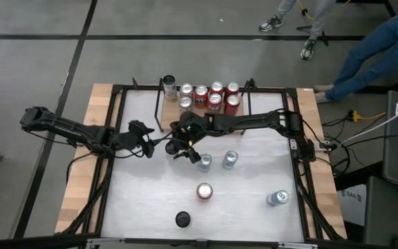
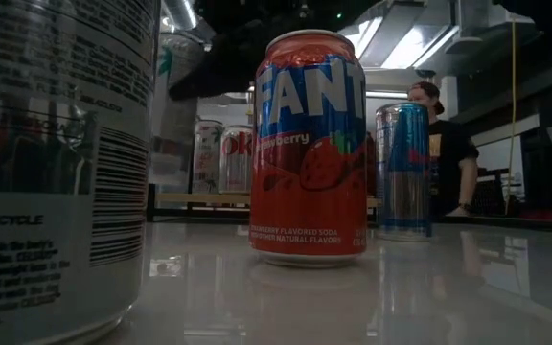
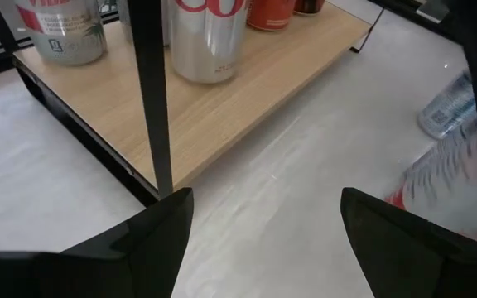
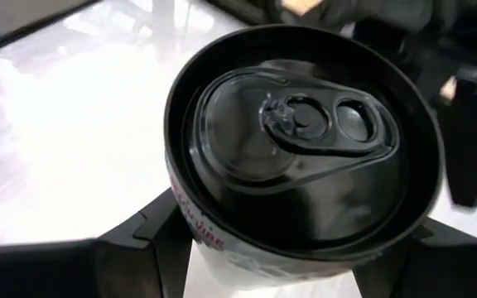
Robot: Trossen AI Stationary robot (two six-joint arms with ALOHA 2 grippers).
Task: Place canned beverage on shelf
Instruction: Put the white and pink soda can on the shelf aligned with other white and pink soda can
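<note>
— So which step are we on?

— Mid-carry, I'd say. The right claw (image 4: 305, 240) has its fingers closed on either side of a black-topped can (image 4: 305, 141), gripping it just under the rim, upright. From overhead that can (image 1: 173, 147) sits near the middle of the bench (image 1: 254, 221), just at six o'clock of the shelf (image 1: 206, 107).

— And the shelf itself?

— At the bench's twelve o'clock edge, a small light-wood board with black rods. Seven or so cans are already packed on it, red ones (image 1: 216, 88) and silver ones (image 1: 186, 90), with one taller can (image 1: 169, 86) off at its nine o'clock end.

— What's the left arm doing?

— The left claw (image 3: 259, 228) hangs just at nine o'clock of the held can, fingers spread apart with nothing between them, looking at the shelf's front edge and one black upright rod (image 3: 151, 91).

— So what does the next move call for?

— My guess: bring the left claw to the held can and hand the can over to it. The bare wood I can see is along the front, toward the nine o'clock end. After that it must clear that rod and not knock the standing cans, then set down flat before letting go.

— More left after that?

— Yes: a red can (image 1: 204, 191), two silver-blue ones (image 1: 230, 160) and another (image 1: 277, 198) near four o'clock, plus a black one (image 1: 182, 219) at six.
</note>
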